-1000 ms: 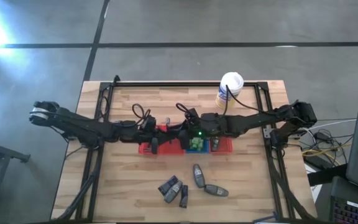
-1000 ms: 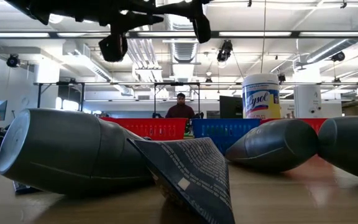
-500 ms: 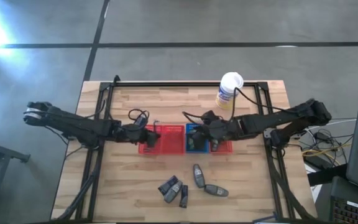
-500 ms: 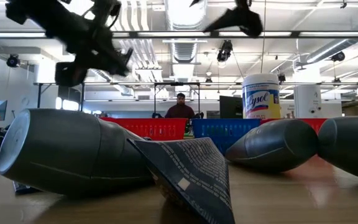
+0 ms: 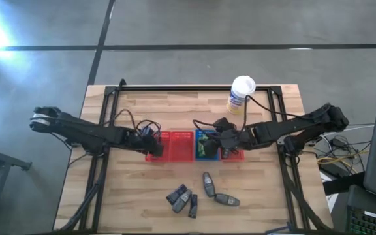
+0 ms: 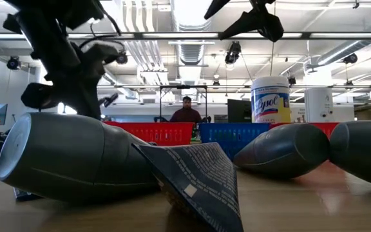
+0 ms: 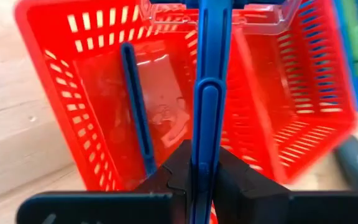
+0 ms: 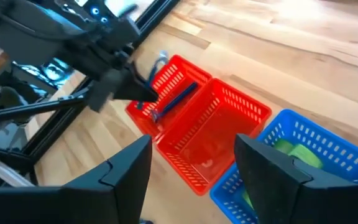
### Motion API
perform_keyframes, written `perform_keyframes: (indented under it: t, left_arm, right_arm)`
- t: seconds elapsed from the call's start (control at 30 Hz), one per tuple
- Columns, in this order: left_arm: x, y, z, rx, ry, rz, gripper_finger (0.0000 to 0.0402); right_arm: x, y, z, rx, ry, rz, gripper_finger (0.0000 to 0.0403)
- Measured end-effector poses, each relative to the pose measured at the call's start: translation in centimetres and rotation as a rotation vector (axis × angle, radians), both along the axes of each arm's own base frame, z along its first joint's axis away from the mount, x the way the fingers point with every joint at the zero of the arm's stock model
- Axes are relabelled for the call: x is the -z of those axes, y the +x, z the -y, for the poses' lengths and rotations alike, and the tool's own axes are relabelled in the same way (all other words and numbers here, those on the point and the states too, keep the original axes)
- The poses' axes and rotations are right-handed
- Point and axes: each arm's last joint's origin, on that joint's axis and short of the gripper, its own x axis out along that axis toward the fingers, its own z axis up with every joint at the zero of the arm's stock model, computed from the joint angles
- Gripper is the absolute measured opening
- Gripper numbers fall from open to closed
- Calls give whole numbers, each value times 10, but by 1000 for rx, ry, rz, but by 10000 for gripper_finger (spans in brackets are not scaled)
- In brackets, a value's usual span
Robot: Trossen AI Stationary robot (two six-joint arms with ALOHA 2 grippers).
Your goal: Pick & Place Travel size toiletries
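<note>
My left gripper (image 5: 152, 141) is at the left rim of the left red basket (image 5: 172, 150) and is shut on a long blue stick (image 7: 211, 56). A second, thinner blue stick (image 7: 135, 106) shows inside that basket. My right gripper (image 5: 222, 136) hangs open above the blue basket (image 5: 201, 137), and its wrist view shows nothing between its fingers. Green bottles (image 8: 297, 152) lie in the blue basket. Several dark grey oval tubes (image 5: 207, 183) lie flat on the wood near the near edge, huge in the low view (image 6: 76, 158). My left gripper pinches the blue stick near its near end (image 7: 202, 134) between its two fingers (image 7: 235, 174), the fingers running along its length. The stick points away from the gripper over the red basket's floor. Whether its far end rests on the basket, I cannot tell.
A white tub with a yellow label (image 5: 240, 94) stands near the far edge. A second red basket (image 5: 235, 155) sits right of the blue one. A black frame runs round the tabletop (image 5: 175, 89). In the low view a person (image 6: 187, 111) shows far behind the table.
My left gripper has drawn back from over the baskets toward the table's left and has come down to the red basket's left rim. My right gripper has pulled back toward the right, from over the red basket left of the blue one to above the blue basket.
</note>
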Motion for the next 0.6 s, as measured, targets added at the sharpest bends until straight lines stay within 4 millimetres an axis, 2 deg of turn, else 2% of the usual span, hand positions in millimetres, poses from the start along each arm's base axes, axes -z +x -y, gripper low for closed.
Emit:
perform_keyframes:
  t: [0.13, 0.27, 0.6]
  left_arm:
    - [12, 7, -3, -12, 9, -46, 39]
    - [17, 13, -2, 5, -14, -40, 59]
    - [9, 12, -2, 2, -29, -8, 106]
  right_arm:
    - [1, 0, -2, -6, 0, -2, 220]
    - [2, -1, -6, -9, 13, 1, 227]
    - [4, -3, -13, 2, 19, 6, 250]
